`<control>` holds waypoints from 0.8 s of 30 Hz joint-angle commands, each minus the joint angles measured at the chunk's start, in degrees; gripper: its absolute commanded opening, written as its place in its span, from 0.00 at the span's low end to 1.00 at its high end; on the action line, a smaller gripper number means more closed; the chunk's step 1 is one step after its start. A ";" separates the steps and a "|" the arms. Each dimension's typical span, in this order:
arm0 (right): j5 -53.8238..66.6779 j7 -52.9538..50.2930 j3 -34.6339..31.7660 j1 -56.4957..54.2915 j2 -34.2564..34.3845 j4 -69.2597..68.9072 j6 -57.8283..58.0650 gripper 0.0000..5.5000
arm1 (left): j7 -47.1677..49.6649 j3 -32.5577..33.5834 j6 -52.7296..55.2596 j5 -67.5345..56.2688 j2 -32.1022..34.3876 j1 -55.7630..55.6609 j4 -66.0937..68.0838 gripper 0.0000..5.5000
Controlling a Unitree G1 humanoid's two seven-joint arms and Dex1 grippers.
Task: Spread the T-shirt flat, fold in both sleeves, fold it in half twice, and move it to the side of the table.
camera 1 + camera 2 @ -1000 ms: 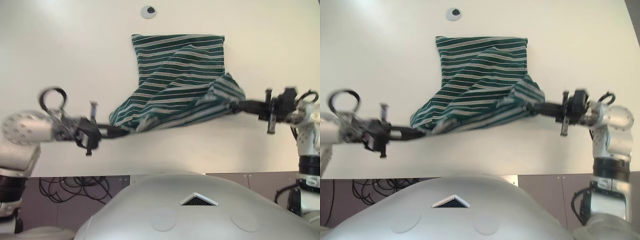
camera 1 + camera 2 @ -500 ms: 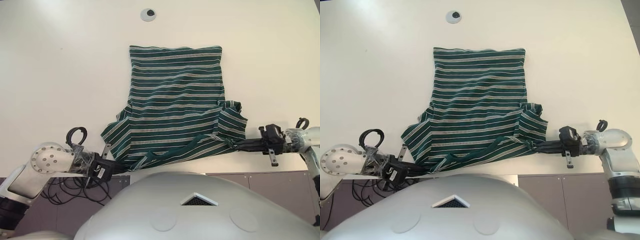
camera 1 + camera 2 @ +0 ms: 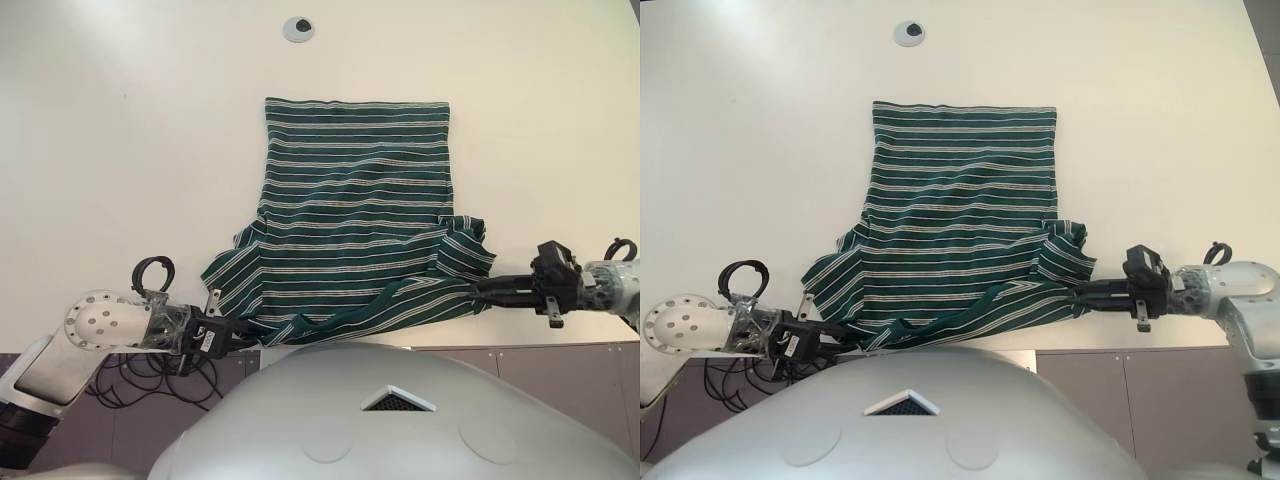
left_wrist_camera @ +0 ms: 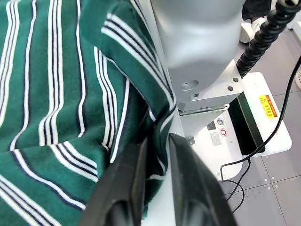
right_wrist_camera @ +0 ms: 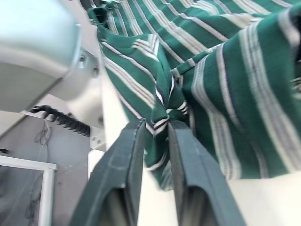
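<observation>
White counter bears a dark-green white-striped cloth T-shirt, long axis pointing away, hem farthest; left gripper and right gripper are each letting go of its near edge.

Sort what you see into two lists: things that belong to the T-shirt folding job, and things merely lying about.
Belongs to the job: T-shirt; left end effector and right end effector, both letting go of it; table.

Lying about: small round disc near the table's far edge; cables below the near edge.
</observation>
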 commanded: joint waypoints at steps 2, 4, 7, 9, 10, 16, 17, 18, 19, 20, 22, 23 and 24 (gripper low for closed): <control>8.09 4.70 -6.03 1.49 -2.25 -2.22 3.55 0.29 | -3.28 5.25 2.13 -9.83 1.85 1.13 -4.00 0.26; 13.38 5.01 -8.76 0.31 -2.58 -2.40 5.21 0.34 | -5.77 9.16 3.64 -18.49 1.65 -1.08 -5.16 0.26; 17.26 4.30 -11.00 -6.17 -0.05 0.00 5.90 0.45 | -7.22 12.66 7.83 -32.56 -1.40 -10.02 -4.98 0.26; 10.36 -2.79 -8.00 -15.47 6.80 3.53 -1.00 0.45 | -1.80 9.47 10.49 -32.79 -9.25 -22.84 0.54 0.26; 3.86 -7.20 -5.24 -19.56 10.65 6.00 -7.44 0.45 | 0.99 7.08 10.44 -29.17 -13.27 -28.04 4.62 0.26; -27.10 -28.97 10.54 -34.39 24.38 23.83 -26.33 0.45 | 12.05 -4.29 5.09 -5.47 -26.06 -43.88 30.98 0.26; -31.18 -32.13 12.57 -36.88 25.59 28.20 -28.43 0.45 | 14.05 -6.16 2.80 -0.83 -27.04 -45.79 36.38 0.26; -35.28 -35.45 14.76 -39.77 26.87 33.00 -29.72 0.45 | 16.04 -8.13 0.64 3.52 -27.91 -47.45 42.49 0.26; -38.95 -38.69 16.70 -42.45 28.04 37.41 -30.57 0.45 | 17.94 -9.69 -1.18 7.18 -28.54 -48.84 47.71 0.26; -42.09 -41.99 18.45 -44.97 29.19 41.63 -31.50 0.45 | 19.76 -10.87 -3.04 10.31 -29.30 -50.34 52.76 0.26; -45.75 -47.79 20.58 -49.61 32.09 48.87 -31.05 0.45 | 24.56 -13.16 -6.69 16.16 -30.69 -53.92 61.88 0.26; -47.08 -50.40 21.43 -51.70 33.41 52.12 -30.85 0.45 | 26.87 -14.03 -7.97 18.30 -31.52 -56.20 65.86 0.26; -48.05 -52.65 21.89 -53.52 34.47 55.07 -30.92 0.45 | 29.08 -14.80 -9.23 20.26 -32.19 -58.57 69.36 0.26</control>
